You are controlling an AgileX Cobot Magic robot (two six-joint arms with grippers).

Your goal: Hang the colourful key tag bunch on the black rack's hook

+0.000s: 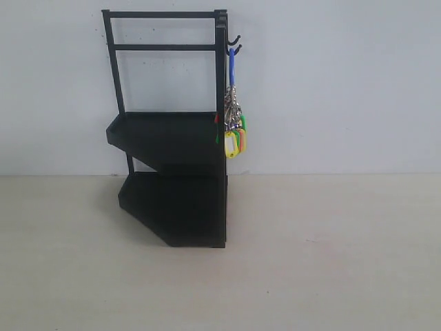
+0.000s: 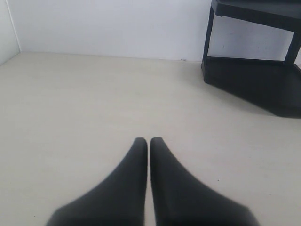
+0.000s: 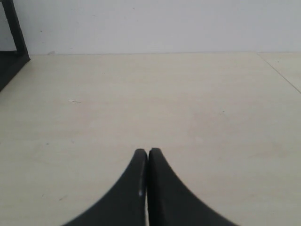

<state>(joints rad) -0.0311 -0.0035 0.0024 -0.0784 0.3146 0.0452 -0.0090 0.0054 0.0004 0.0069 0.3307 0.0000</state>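
The black rack (image 1: 172,138) stands upright on the table against the white wall. From a small hook (image 1: 234,45) at its upper right corner hangs the colourful key tag bunch (image 1: 235,134), its blue-sleeved ring above yellow, green and red tags. No arm shows in the exterior view. In the left wrist view my left gripper (image 2: 148,140) is shut with nothing between its fingers, well above the table, the rack's base (image 2: 254,77) some way off. My right gripper (image 3: 148,151) is shut and holds nothing, with a rack leg (image 3: 14,33) at the frame's edge.
The pale wooden tabletop (image 1: 331,248) spreads in front of and beside the rack. A white wall (image 1: 344,83) closes the back. A table edge (image 3: 282,75) shows in the right wrist view.
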